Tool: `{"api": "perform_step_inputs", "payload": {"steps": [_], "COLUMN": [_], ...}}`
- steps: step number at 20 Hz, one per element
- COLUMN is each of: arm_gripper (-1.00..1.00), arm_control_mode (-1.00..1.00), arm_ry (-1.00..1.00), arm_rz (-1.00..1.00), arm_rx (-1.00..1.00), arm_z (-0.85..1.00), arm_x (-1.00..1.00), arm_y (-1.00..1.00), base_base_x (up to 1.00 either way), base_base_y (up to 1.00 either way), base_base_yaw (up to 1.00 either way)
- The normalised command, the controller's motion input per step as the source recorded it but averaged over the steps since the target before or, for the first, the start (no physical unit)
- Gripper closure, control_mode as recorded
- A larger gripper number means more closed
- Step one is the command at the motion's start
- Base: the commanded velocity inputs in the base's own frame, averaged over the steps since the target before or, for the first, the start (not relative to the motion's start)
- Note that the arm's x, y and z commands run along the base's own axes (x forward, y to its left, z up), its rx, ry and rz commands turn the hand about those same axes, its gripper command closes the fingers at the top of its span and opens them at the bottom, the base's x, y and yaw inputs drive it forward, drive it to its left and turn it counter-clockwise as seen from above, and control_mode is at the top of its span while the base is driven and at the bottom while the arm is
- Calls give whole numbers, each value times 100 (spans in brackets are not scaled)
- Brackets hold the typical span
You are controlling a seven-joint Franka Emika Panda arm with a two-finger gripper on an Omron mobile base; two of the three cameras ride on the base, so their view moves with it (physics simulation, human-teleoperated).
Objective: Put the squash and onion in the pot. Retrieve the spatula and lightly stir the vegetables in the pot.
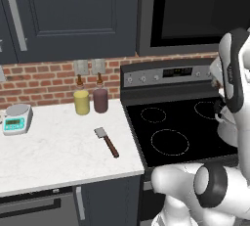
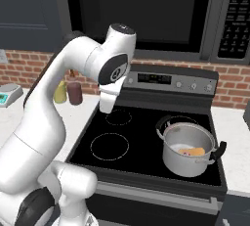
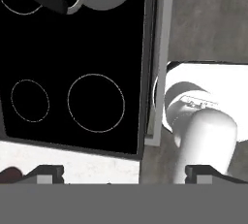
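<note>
From the left base view I see the spatula (image 1: 106,141) lying flat on the white counter (image 1: 53,146), blade toward the far side and handle pointing near and right, close to the counter's right edge beside the stove (image 1: 180,122). Far behind it, against the brick wall, stand a yellow jar (image 1: 81,101) and a maroon jar (image 1: 100,100), just beside each other. A small scale (image 1: 17,118) sits at the far left of the counter.

From the right base view I see the pot (image 2: 189,149) on the stove's near right burner, one dark handle sticking out to the right. The squash (image 2: 192,151) lies inside on the pot's pale bottom; a small pinkish bit beside it may be the onion, but I cannot tell for sure. My arm arcs over the left half of the stove, well apart from the pot.

In the hand view the gripper (image 3: 125,173) looks down over the stove's near edge, its fingers (image 3: 48,172) spread wide with nothing between them. The pot's rim shows at the top edge.
</note>
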Motion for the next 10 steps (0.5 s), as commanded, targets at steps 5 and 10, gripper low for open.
{"api": "perform_step_inputs", "payload": {"steps": [5, 10], "arm_gripper": [-100, -100], "arm_control_mode": [-100, -100], "arm_ry": [5, 5], "arm_rz": [-5, 6], "arm_rx": [0, -1], "arm_z": [0, 0], "arm_x": [-5, 0], "arm_y": [88, 98], "base_base_x": [0, 0], "base_base_y": [0, 0], "base_base_yaw": [0, 0]}}
